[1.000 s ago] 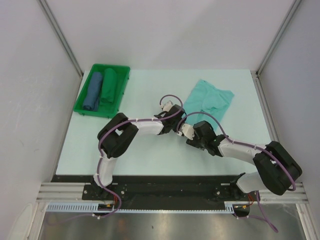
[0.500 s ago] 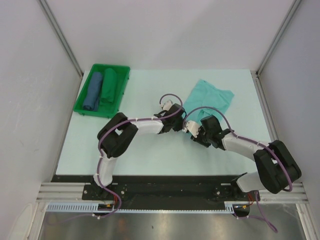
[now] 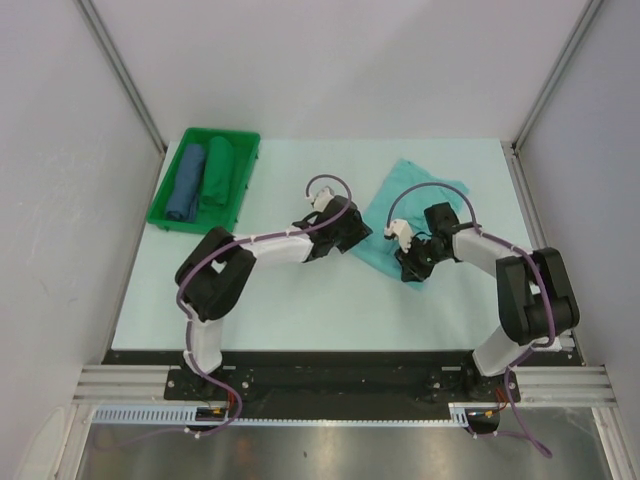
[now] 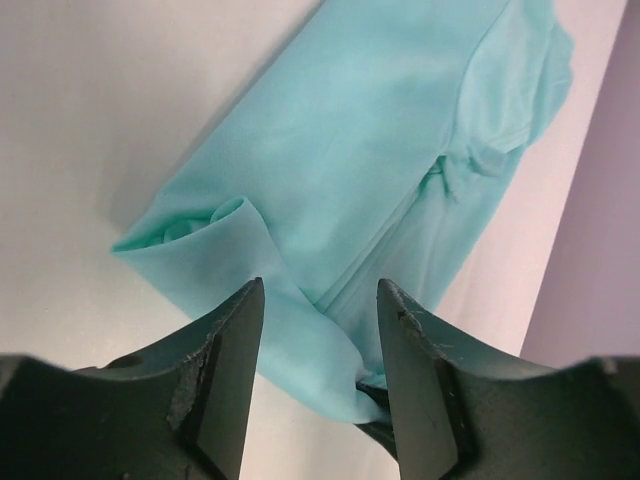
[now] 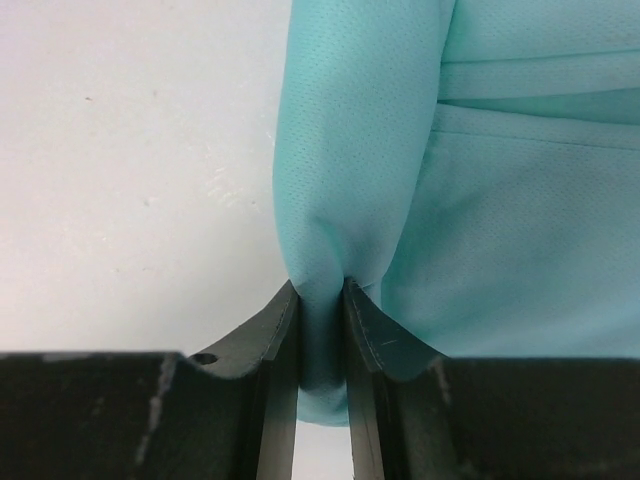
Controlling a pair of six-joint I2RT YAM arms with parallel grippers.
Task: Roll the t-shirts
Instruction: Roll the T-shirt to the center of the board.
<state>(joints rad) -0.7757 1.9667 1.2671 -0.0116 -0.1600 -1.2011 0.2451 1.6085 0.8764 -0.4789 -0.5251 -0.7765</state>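
top view / shirt: t-shirt lies folded into a long strip on the table, centre-right of frame, near end pointing to lower left.
top view / left arm: left gripper sits at the strip's left edge, mid-frame. Jaw state can't be told from here.
top view / right arm: right gripper is down on the strip's near end, just right of centre.
top view / rest: green tray in the upper left holds a blue bundle and a dark green bundle side by side, well apart from the shirt.
left wrist / jaws: released, standing apart w/ nothing clamped. The left gripper hovers above the shirt's near edge at bottom centre.
left wrist / shirt: t-shirt runs from lower centre to upper right. The near edge has curled over on itself at centre-left, and a sleeve seam shows at right.
right wrist / jaws: right gripper is clenched on a pinched ridge of the shirt at bottom centre.
right wrist / shirt: t-shirt fills the right half of the frame, w/ bare table on the left. The cloth runs in a slack fold from the tips.
handling (judged): light, thin and limp, not fragile. It has no stiffness, so any unheld span will sag or curl. Prob slides easily on the smooth top, and the layers can shift on each other.
where to hold (judged): the near short end, one pinch near each corner and thru all layers. W/ only the right side gripped, the roll would prob start skewed.
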